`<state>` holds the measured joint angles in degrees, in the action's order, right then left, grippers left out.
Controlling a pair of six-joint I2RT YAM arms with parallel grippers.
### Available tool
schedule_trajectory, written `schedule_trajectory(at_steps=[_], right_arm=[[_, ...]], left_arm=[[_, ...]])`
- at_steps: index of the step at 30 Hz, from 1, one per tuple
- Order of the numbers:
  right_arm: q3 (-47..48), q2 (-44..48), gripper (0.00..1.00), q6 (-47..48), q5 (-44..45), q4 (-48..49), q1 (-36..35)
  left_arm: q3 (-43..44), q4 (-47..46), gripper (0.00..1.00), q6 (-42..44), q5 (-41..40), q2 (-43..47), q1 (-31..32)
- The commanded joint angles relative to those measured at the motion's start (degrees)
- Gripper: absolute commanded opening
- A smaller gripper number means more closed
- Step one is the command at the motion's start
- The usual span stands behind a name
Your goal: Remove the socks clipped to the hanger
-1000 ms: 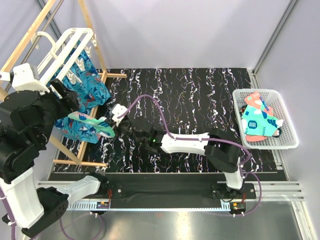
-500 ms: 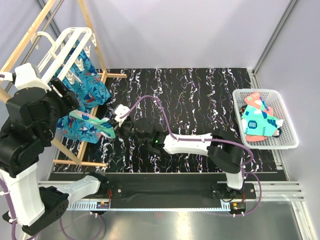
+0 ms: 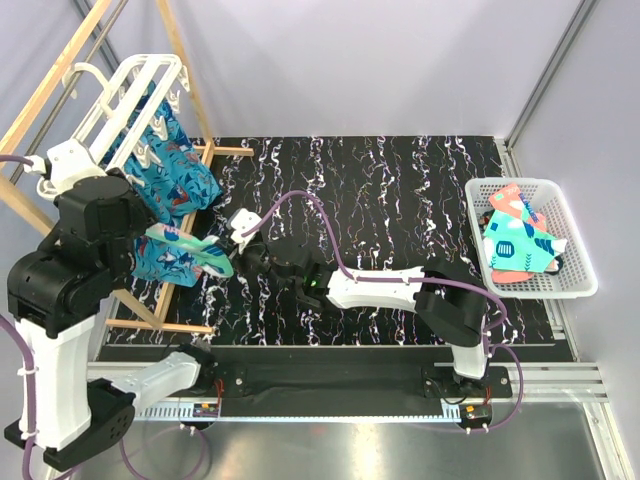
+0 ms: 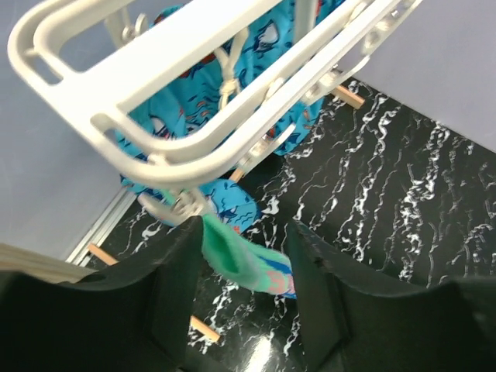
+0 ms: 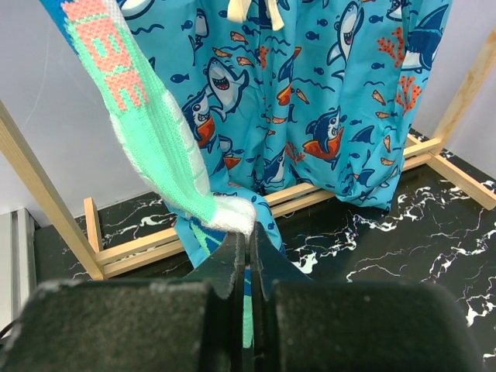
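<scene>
Your right gripper (image 5: 246, 260) is clamped on the toe of the mint sock (image 5: 159, 147), likely soft, light and stretchy. Your left gripper (image 4: 244, 288) gapes apart by the hanger (image 4: 147, 77).

From above, the big left arm (image 3: 75, 265) covers the low end of the hanger (image 3: 130, 85) and the top of the mint sock (image 3: 185, 243). In the right wrist view that sock runs off the top edge. Its tip is lost inside the right gripper (image 5: 248, 244), whose fingers look dark and blurry. The socks (image 3: 515, 245) in the basket (image 3: 575, 285) lie in a heap, so the ones underneath are hidden.
</scene>
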<state>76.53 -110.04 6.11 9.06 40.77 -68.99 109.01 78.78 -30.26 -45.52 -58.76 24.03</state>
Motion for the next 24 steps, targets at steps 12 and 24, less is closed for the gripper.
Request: schedule_trajectory(at_steps=[12,24], right_arm=[[-0.7,3.2,0.00,-1.4,-1.1,3.9,0.1],[-3.2,5.4,0.00,-1.7,-2.2,5.5,0.1]], left_arm=[[0.1,-3.5,0.39,-4.9,-8.2,3.6,-0.1],[0.2,-1.4,0.54,-9.3,-11.4,-1.0,-0.2]])
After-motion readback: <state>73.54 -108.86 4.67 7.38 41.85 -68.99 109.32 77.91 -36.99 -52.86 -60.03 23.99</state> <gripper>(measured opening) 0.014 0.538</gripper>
